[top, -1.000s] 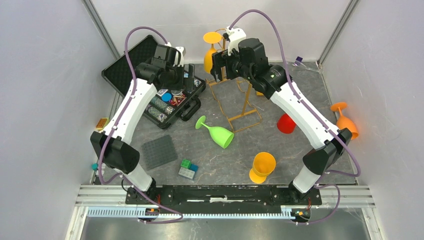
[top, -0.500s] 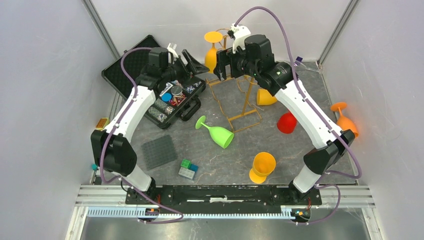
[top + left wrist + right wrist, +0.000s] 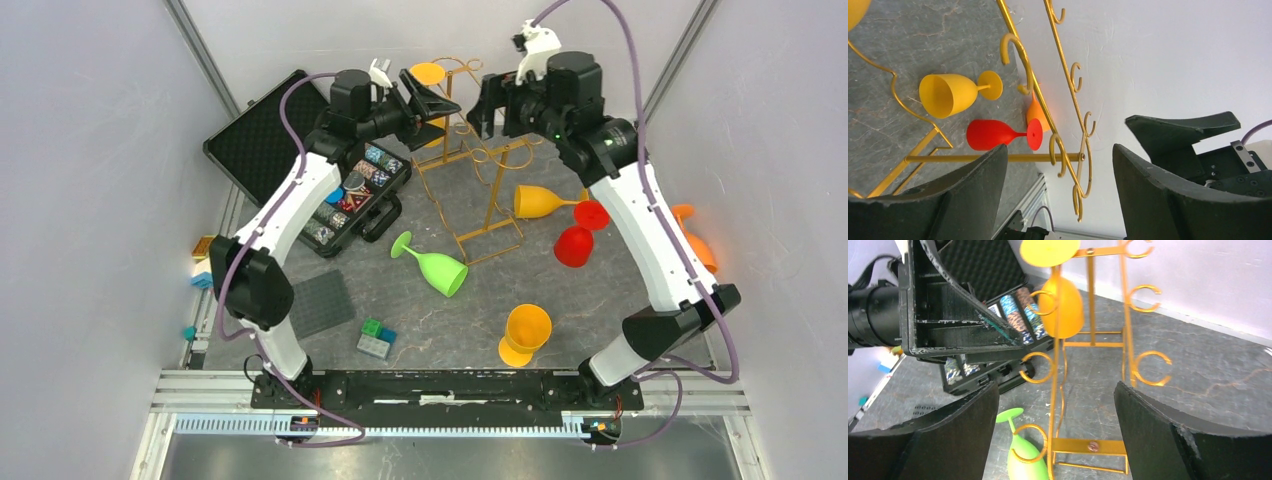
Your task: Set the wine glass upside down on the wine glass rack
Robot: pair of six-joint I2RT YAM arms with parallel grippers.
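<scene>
The gold wire wine glass rack point(image 3: 478, 165) stands at the back middle. A yellow-orange wine glass point(image 3: 428, 74) hangs upside down in its upper left loop, and shows plainly in the right wrist view point(image 3: 1060, 305). My left gripper point(image 3: 445, 110) is open and empty, raised just left of the rack's top, next to that glass. In the left wrist view the rack's hooks point(image 3: 1068, 150) lie between its fingers point(image 3: 973, 185). My right gripper point(image 3: 490, 115) is open and empty, raised just right of the rack's top, looking down on the rack point(image 3: 1088, 340).
A green glass point(image 3: 437, 266) lies in front of the rack. A yellow glass point(image 3: 540, 200) and a red glass point(image 3: 574, 246) lie to its right. An orange glass point(image 3: 695, 245) is at the far right and a yellow one point(image 3: 524, 333) near the front. An open black case point(image 3: 350, 195) is left.
Both arms rose and swung back. The right gripper drew away rightward from the hung glass. The left gripper moved right, up to the rack's top. The lying yellow glass came into view.
</scene>
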